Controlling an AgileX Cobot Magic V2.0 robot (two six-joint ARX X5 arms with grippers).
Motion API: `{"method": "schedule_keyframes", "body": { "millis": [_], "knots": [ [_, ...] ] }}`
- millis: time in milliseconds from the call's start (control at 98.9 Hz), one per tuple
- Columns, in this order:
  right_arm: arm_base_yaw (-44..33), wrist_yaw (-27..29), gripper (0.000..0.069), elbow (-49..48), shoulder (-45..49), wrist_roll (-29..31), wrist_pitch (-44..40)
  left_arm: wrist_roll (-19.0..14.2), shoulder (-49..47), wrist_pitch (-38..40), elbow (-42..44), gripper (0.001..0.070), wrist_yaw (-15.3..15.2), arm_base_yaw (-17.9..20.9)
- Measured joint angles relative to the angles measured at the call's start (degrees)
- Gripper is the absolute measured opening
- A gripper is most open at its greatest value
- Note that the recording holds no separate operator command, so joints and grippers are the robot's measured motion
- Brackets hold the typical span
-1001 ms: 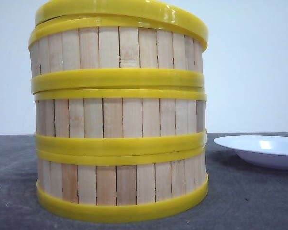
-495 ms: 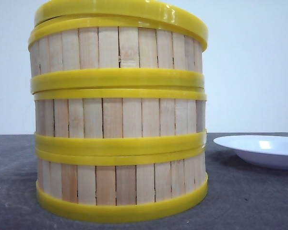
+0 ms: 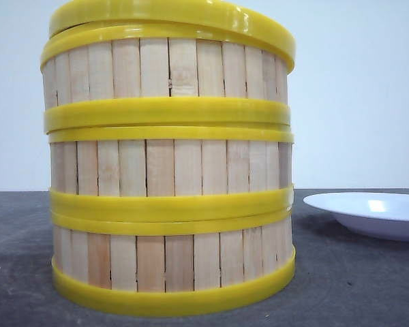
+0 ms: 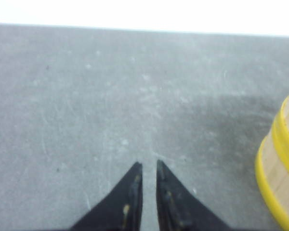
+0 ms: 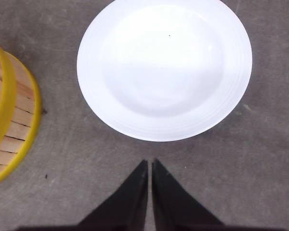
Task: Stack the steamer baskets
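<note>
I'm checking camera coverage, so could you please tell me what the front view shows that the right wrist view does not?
Only the front view shows the whole stack of three steamer baskets with the yellow-rimmed lid on top, plus the pale wall behind. Only the right wrist view shows the right gripper, its fingers nearly together and holding nothing, and the white plate whole from above, with nothing on it. Both show the plate, part of the stack, and the grey table.

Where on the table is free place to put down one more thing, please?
Bare grey table lies under the left gripper, beside the steamer baskets. A narrow strip separates the stack from the white plate. The right gripper hangs at the plate's edge.
</note>
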Motion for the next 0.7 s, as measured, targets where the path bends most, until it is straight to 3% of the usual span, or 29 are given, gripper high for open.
{"method": "schedule_keyframes", "body": {
  "millis": [222,697],
  "knots": [
    [0.0,0.0,0.0009,0.0,-0.1,0.0,0.1,-0.6,0.5,0.6,-0.6,0.0024,-1.9,0.0],
    [0.0,0.0,0.0009,0.0,-0.1,0.0,4.1,-0.6,0.3,0.6,-0.6,0.0025,-2.0,0.0]
  ]
}}
